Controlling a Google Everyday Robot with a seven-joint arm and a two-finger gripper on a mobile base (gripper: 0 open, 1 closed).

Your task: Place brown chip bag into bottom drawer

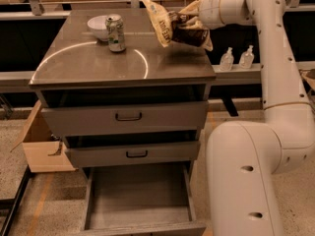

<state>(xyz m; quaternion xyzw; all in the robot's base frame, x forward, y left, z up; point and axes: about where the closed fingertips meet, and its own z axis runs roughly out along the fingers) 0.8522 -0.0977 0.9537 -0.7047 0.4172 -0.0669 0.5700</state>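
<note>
The claw (192, 21) seems clamped on the brown chip bag (165, 26), hanging above the cabinet (93, 63).

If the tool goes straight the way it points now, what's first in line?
The tool, holding the brown chip bag, points across the cabinet top. First in line is probably the green-white can, beside the white bowl, though the tool may sit high enough to pass over it.

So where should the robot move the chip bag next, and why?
Probably carry it toward the front, past the edge of the cabinet top, before lowering. The pincer holds the brown chip bag in the air above the top's back right part, while the open bottom drawer sticks out lower down at the front.
</note>
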